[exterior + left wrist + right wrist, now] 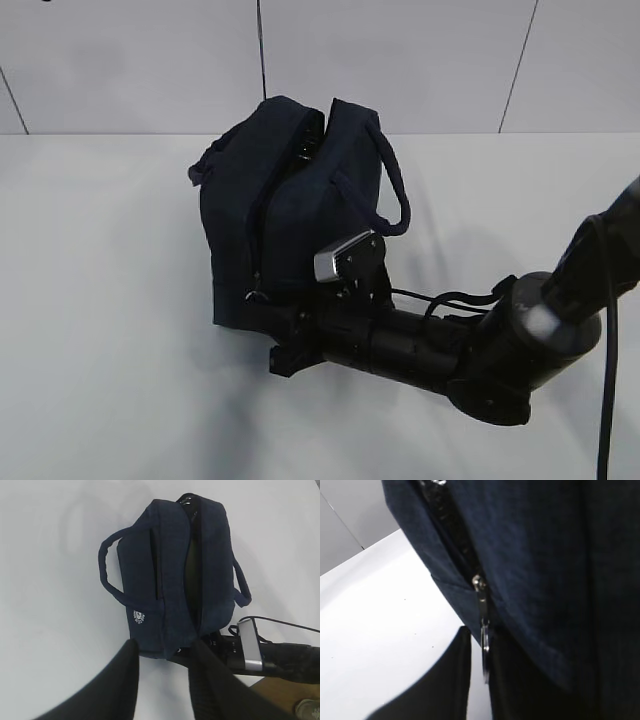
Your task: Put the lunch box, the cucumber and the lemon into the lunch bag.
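The dark navy lunch bag stands on the white table, its top zip gaping open in the left wrist view; its inside is dark. The lunch box, cucumber and lemon are out of view. My right gripper is at the bag's lower front end. In the right wrist view the silver ring pull hangs between its fingers, against the right one, with a thin gap on the left; the gripper is narrowly open. My left gripper is open and empty above the table, near the bag's end by the white logo.
The bag's two loop handles hang out to the sides. The right arm lies low across the table in front of the bag, its wrist camera close to the bag. The table edge shows at the lower right.
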`<state>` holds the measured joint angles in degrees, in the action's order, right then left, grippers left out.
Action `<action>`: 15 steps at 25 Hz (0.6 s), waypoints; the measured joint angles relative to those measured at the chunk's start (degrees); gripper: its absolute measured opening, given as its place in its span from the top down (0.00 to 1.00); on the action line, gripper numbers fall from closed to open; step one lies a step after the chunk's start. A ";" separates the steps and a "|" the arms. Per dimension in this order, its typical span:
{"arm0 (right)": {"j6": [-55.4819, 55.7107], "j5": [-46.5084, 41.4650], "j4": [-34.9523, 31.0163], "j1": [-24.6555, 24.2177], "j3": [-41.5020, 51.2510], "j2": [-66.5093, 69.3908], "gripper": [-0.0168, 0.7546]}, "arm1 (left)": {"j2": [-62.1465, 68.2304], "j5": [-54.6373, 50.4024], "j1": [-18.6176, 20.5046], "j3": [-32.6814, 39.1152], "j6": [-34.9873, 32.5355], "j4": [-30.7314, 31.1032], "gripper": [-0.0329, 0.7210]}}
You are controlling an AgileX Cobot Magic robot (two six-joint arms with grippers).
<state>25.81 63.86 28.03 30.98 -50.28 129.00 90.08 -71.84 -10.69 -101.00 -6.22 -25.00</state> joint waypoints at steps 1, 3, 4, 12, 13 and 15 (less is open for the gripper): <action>0.00 0.00 0.28 0.00 0.00 0.00 0.89 | 0.00 0.00 0.00 0.00 0.00 0.00 0.64; 0.09 0.00 0.78 0.00 0.00 0.00 0.93 | 0.00 0.00 0.00 0.00 0.00 0.00 0.64; 0.42 -0.11 1.08 0.00 0.00 0.00 0.95 | 0.00 0.00 0.00 0.00 0.00 0.00 0.64; 4.55 -0.39 4.34 0.00 -0.10 0.00 0.98 | 0.00 0.00 0.00 0.00 0.00 0.00 0.64; 5.51 -0.66 5.10 0.00 -0.08 0.00 0.98 | 0.00 0.00 0.00 0.00 0.00 0.26 0.64; 7.63 -0.81 6.38 0.00 -0.21 0.00 0.98 | 0.00 0.00 0.00 0.00 0.00 1.26 0.64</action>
<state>33.43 63.05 34.41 30.98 -50.49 129.00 90.08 -71.84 -10.69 -101.00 -6.22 -23.74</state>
